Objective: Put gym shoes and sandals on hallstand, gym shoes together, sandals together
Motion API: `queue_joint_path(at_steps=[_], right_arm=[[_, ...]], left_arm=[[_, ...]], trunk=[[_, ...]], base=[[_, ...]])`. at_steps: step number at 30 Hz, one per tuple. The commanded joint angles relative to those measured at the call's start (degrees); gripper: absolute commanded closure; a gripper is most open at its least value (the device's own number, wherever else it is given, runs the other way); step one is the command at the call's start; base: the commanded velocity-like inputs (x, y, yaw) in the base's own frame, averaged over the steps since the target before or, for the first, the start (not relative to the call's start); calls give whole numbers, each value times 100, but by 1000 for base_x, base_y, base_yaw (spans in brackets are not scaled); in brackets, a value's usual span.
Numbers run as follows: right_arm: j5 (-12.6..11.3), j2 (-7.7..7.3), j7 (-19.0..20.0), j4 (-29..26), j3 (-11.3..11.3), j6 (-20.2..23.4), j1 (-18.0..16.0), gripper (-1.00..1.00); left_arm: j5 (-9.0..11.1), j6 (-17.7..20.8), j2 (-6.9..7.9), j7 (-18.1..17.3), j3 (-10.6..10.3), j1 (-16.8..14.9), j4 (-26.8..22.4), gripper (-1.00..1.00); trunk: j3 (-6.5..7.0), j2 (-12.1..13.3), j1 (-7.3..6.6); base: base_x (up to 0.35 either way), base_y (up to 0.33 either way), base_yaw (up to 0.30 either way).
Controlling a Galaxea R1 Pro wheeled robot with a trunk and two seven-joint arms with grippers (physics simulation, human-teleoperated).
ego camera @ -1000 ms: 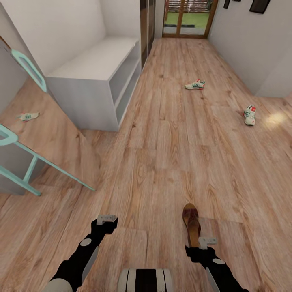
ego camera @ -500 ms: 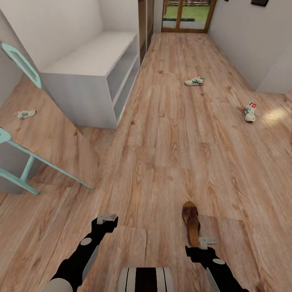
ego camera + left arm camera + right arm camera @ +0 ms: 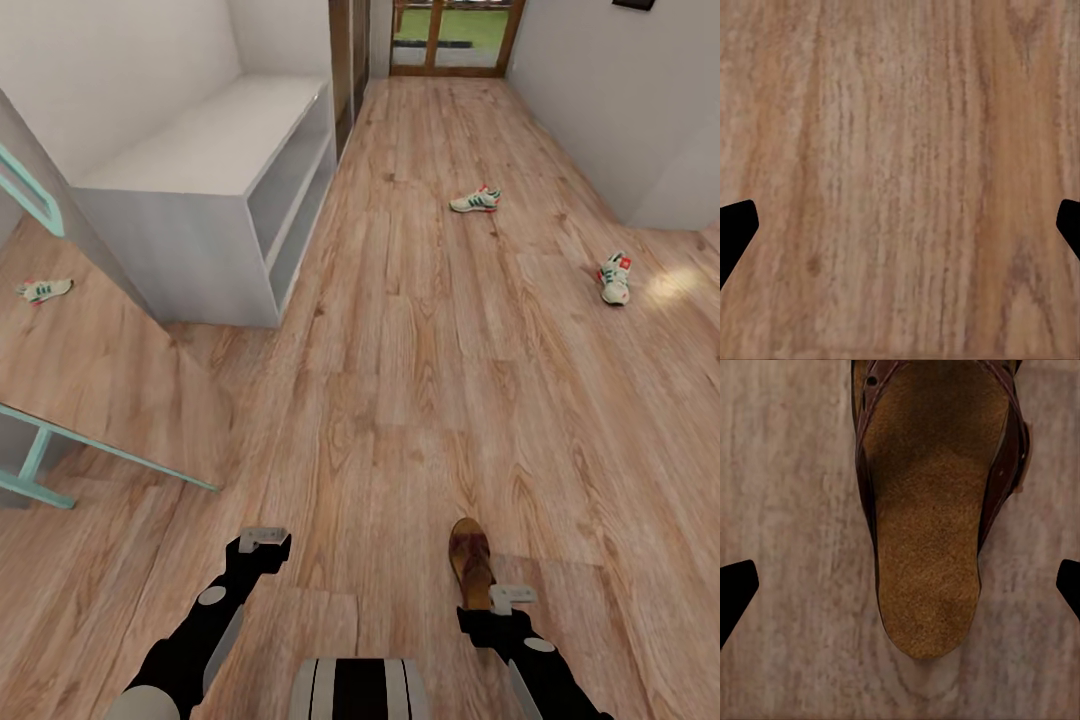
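Hovering above the corridor floor (image 3: 400, 400), the left gripper (image 3: 263, 541) hangs with jaws wide over bare planks. A sandal (image 3: 471, 562) lies beneath the right gripper (image 3: 511, 597), jaws likewise wide and empty. Two gym shoes (image 3: 476, 200) (image 3: 614, 278) sit well apart farther down the corridor.

The floor (image 3: 400, 380) I roll on looks like smooth wood. The sandal (image 3: 934, 510) looks like leather with a rough, fuzzy brown inside.
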Motion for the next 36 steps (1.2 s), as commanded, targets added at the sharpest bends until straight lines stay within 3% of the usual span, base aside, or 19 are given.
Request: queue_joint_path(at_steps=[1, 23, 36], right_arm=[[-4, 0, -1, -9, -2, 32, 1, -100], [-1, -1, -8, -17, 3, 32, 0, -100], [-4, -1, -18, -17, -2, 32, -2, -100]], left_arm=[[-3, -17, -1, -14, 3, -2, 3, -100], [-5, -13, -1, -14, 2, -2, -5, -100], [-1, -11, -2, -14, 2, -2, -22, -100]], trunk=[[-4, -1, -1], [-23, -1, -1], [-120, -1, -1]], base=[[29, 0, -35], [4, 0, -46], [0, 0, 0]])
